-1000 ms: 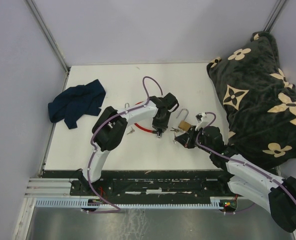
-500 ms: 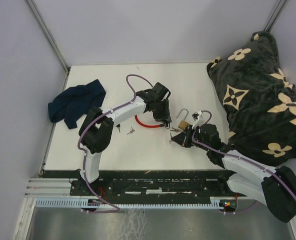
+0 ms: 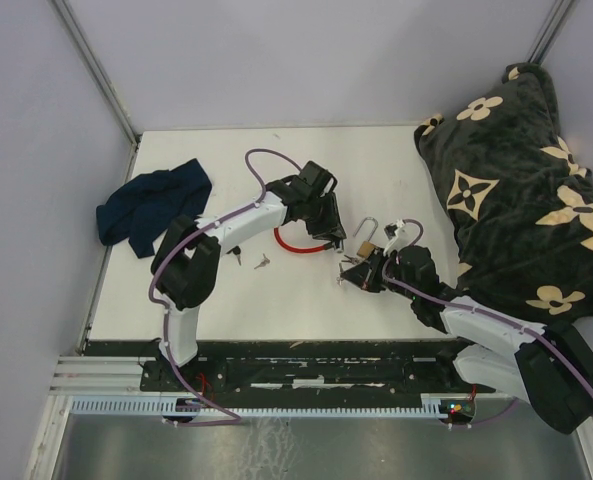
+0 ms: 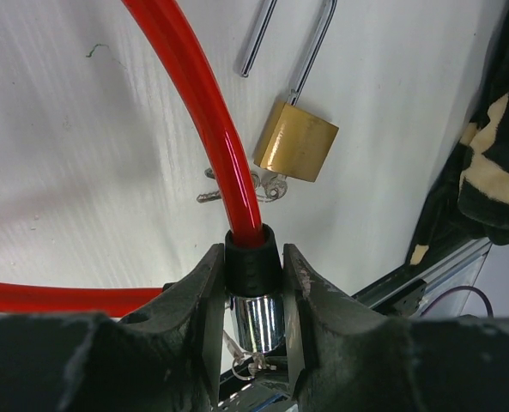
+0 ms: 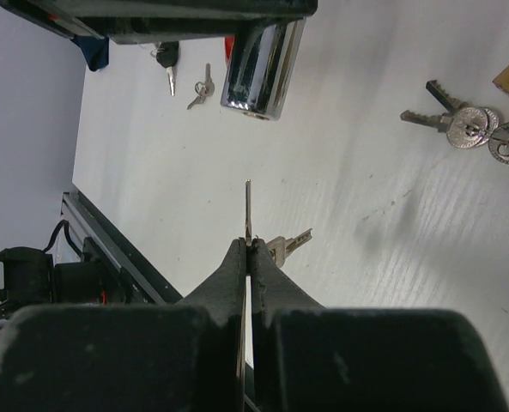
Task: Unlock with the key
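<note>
Left claw point(image 4: 252, 268): clamped on the black collar of the red cable lock point(image 4: 207, 112), one finger on each side. The chrome barrel point(image 5: 258, 69) sticks out past the fingertips. It appears lifted off the table point(image 3: 226, 300) with its end turned toward the other arm. I read this as presenting the barrel so a key can go straight in.

Right claw point(image 5: 248, 247): pinched fully closed on the head of the key point(image 5: 248, 206). The blade is free and points toward the barrel. A second key hangs beside the fingers.

The blade is apart from the barrel and offset slightly to one side. The keyhole is just visible in the right wrist view.

Judgement: alignment step, insertion not yet made. A sideways correction is needed before advancing.

Brass padlock point(image 4: 295, 142): shackle open, lying near the cable with a key bunch point(image 5: 464, 127) just beside it. Neither is held.
</note>
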Robot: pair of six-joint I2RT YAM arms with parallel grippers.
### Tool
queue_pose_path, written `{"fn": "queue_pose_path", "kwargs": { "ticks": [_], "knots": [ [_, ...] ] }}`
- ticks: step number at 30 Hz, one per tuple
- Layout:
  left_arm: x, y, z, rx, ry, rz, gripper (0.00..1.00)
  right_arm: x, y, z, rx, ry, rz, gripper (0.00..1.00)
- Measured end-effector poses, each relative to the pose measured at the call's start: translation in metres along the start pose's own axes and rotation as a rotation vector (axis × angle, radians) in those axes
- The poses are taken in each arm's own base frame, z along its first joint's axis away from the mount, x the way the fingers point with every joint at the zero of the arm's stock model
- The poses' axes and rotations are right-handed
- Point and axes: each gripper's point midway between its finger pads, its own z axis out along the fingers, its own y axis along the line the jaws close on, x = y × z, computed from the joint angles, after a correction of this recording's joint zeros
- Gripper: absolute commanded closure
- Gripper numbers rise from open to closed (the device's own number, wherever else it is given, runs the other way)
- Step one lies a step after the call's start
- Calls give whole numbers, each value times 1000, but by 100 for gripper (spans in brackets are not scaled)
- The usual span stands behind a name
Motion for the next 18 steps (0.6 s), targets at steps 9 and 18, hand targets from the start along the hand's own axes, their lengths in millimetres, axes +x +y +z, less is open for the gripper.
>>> {"fn": "queue_pose_path", "kwargs": {
  "ticks": [9, 18],
  "knots": [
    [-1, -2, -4, 17, -14, 4, 97, -14, 3, 3, -3, -67, 12, 98],
    [5, 0, -3, 26, 0, 4, 97, -18, 3, 7, -3, -85, 30, 98]
  ]
}}
